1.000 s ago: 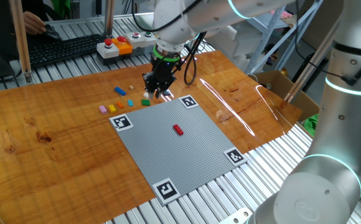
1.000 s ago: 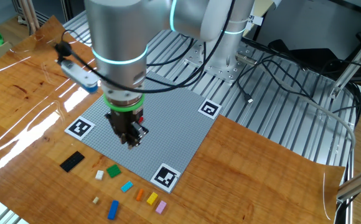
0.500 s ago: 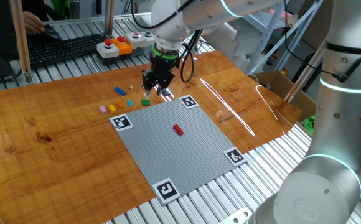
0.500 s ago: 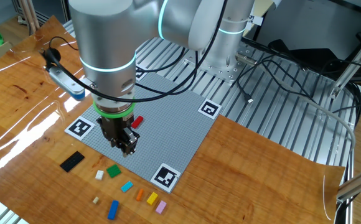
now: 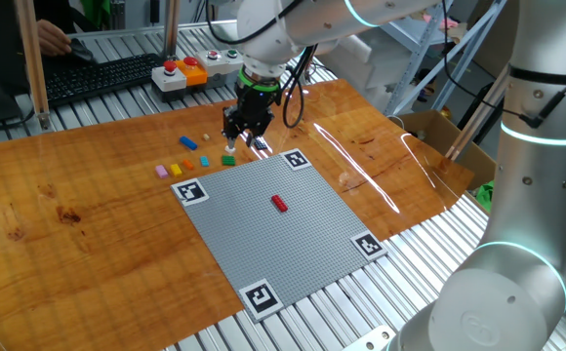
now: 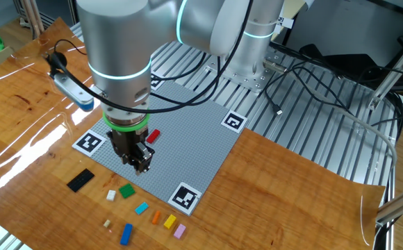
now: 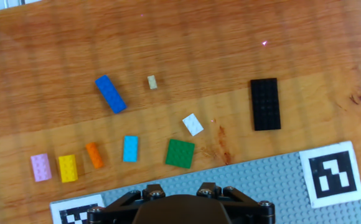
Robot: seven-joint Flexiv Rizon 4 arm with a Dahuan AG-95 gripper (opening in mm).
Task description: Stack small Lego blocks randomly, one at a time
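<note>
Green block (image 7: 180,153) | on table, just beyond empty jaws (image 6: 139,165)

One fixed view looks down from a far, raised spot, the grey baseplate (image 5: 278,224) at centre and the arm entering from 12 o'clock. The other fixed view sits nearer, on the opposite side, with loose bricks at 6 o'clock. The hand view looks straight down, close. All three share the green brick (image 5: 228,160) (image 6: 126,190) (image 7: 180,153).
</note>
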